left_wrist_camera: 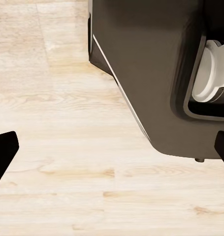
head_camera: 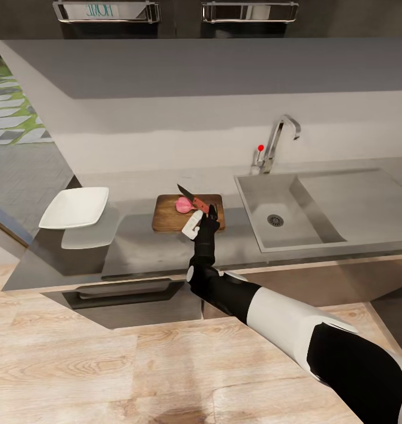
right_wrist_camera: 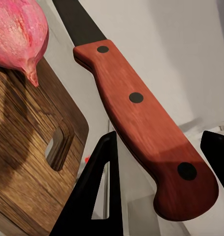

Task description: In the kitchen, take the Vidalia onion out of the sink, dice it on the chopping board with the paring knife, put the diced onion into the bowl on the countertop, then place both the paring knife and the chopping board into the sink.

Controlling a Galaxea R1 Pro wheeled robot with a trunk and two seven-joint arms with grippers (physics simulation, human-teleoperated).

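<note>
The robot's right arm reaches up and forward from the lower right of the head view, black-and-white forearm angled toward the counter (head_camera: 153, 247), wrist bent over the near edge of the board (head_camera: 168, 218). The right gripper (head_camera: 205, 213) is clamped on the knife (head_camera: 193, 199) by its reddish handle, w/ the dark blade pointing up and away to the left, above the onion (head_camera: 183, 204). The pinkish onion sits on the brown wooden board, roughly mid-board, just beside the gripper.

In the right wrist view the knife (right_wrist_camera: 141, 118), w/ three dark rivets in its handle, runs diagonally between the two black fingers (right_wrist_camera: 99, 191); the blade end passes close by the onion (right_wrist_camera: 16, 34), though contact can't be told. The onion rests on the board (right_wrist_camera: 28, 162), near the slot handle cut in its end.

The board lies on the grey counter between the white bowl (head_camera: 75, 207), well off to the left near the counter's end, and the steel sink (head_camera: 318, 235) to the right. The basin has a round drain, a flat drainboard on its right side and a chrome tap (head_camera: 278, 141) w/ a red knob behind it.

The left wrist view looks down on pale wood floor (left_wrist_camera: 52, 147) and a dark rounded part of the robot's body (left_wrist_camera: 146, 73); the left gripper's black fingertips (left_wrist_camera: 3, 152) sit at opposite edges of the frame, spread wide w/ nothing between them.
</note>
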